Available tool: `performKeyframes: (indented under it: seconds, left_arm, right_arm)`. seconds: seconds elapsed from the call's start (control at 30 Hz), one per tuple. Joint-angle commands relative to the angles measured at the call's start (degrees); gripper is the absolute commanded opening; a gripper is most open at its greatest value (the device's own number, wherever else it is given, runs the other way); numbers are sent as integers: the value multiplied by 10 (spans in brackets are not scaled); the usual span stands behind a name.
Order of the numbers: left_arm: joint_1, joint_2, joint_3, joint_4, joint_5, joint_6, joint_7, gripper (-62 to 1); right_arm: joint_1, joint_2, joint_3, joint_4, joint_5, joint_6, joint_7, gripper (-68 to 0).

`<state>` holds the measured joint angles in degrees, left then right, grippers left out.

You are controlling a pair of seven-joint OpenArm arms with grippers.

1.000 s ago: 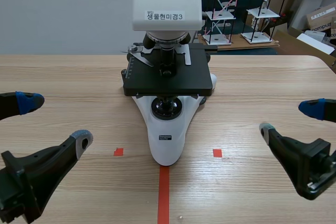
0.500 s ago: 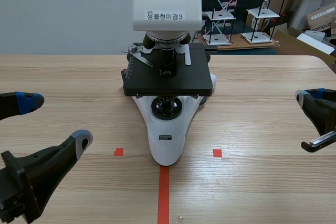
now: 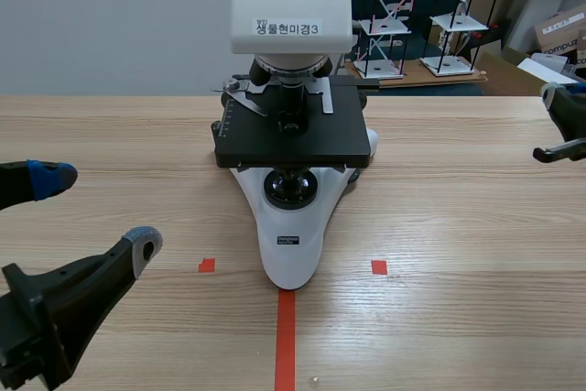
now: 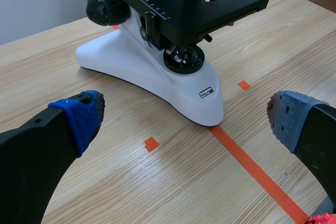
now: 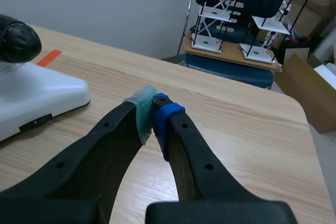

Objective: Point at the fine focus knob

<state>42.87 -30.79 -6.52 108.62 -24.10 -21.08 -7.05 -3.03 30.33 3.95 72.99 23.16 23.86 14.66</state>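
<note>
Your left gripper (image 3: 96,211) gapes wide, holding nothing | your right gripper (image 5: 153,111) is clenched pad to pad on nothing; well apart from the microscope (image 3: 291,180) | black focus knob (image 5: 18,40) sits low on the microscope's side; untouched

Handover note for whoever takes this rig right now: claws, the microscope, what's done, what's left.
Left claw: open, empty, low at the near left of the table.
Right claw: shut on nothing, out to the right of the microscope, apart from it.
Microscope stands mid-table; a black focus knob shows on the side toward the right claw.
Done: nothing pointed at yet.
Left: bring the shut tip to that knob.
</note>
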Motion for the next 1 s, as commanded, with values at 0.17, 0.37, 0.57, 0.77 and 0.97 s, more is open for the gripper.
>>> performKeyframes:
  seconds: [0.17,0.37,0.57,0.77,0.97]
  left_arm:
    - [0,3,-5,12,-5,0,-7,14]
    - [0,3,-5,12,-5,0,-7,14]
    - [0,3,-5,12,-5,0,-7,14]
    - [-1,3,-5,12,-5,0,-7,14]
    - [-1,3,-5,12,-5,0,-7,14]
  right_arm:
    - [98,9,-80,-54,0,2,10,-667]
    - [162,7,-149,-103,0,2,10,-667]
    - [201,5,-195,-133,0,3,14,-667]
    - [221,-1,-224,-144,0,7,16,-667]
    - [231,-5,-256,-146,0,11,15,-667]
